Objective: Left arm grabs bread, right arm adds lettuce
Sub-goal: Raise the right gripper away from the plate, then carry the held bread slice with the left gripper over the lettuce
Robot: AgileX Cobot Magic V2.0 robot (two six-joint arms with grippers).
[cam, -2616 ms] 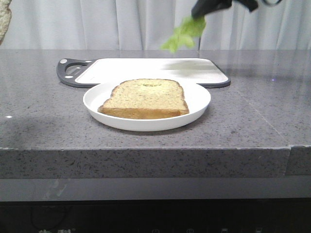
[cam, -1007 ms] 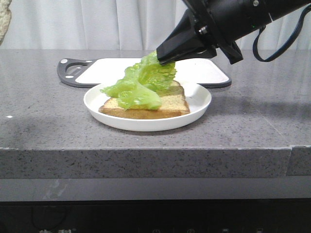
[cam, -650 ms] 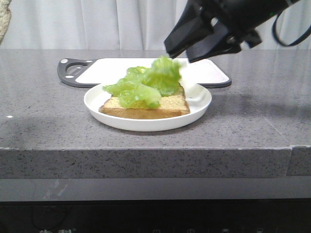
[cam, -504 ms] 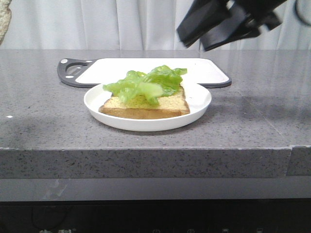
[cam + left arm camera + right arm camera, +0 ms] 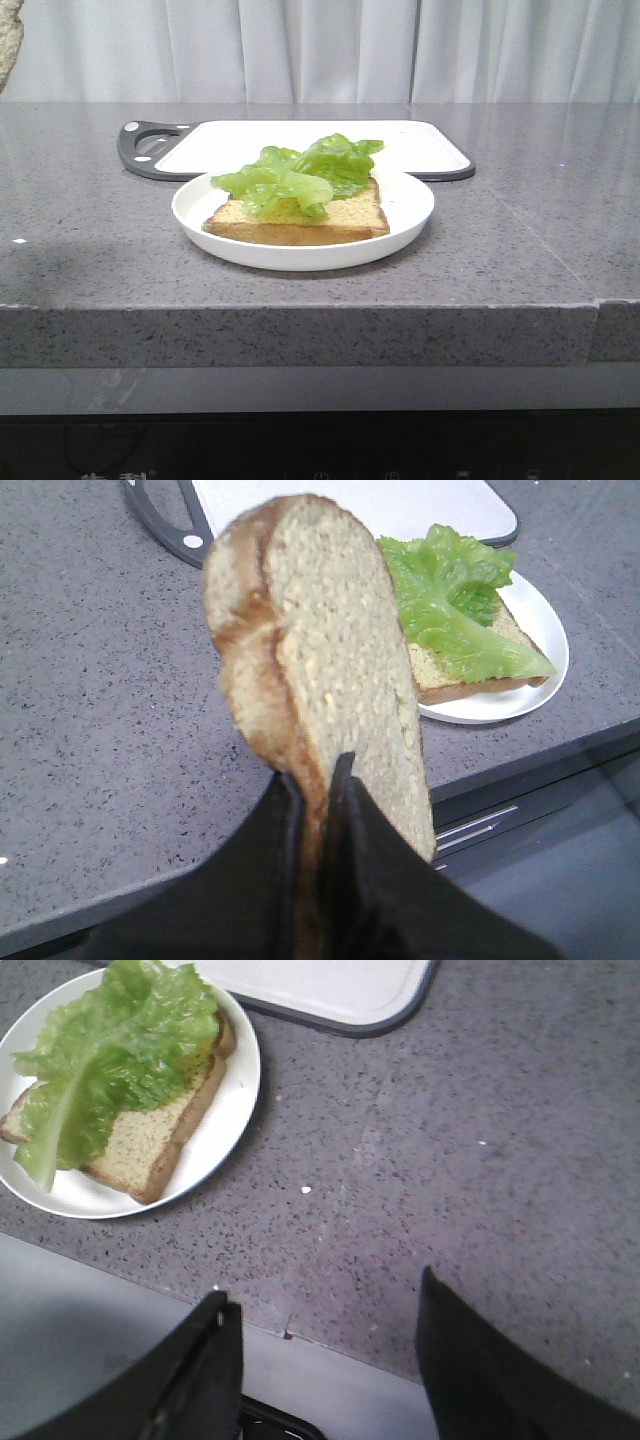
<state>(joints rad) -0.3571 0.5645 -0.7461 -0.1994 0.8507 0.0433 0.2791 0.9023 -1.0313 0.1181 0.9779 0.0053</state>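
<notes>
Front view: low, near counter height, facing forward across the grey counter (image 5: pixel 90 250) to the curtain; plate (image 5: pixel 400 228) mid-frame, moderately close.

Left wrist view: looks down and forward from above the counter's near edge, very close on the left gripper (image 5: pixel 322 780) and its held bread (image 5: pixel 330 660); plate (image 5: pixel 540 630) beyond.

Right wrist view: steeply downward over the counter edge, right gripper (image 5: pixel 325 1310) fingers framing the bottom.

All three share the plate, lettuce (image 5: pixel 115 1050) and cutting board (image 5: pixel 300 135).

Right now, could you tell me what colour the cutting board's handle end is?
Dark grey, almost black, framing the white cutting board; the front view shows it best.
</notes>
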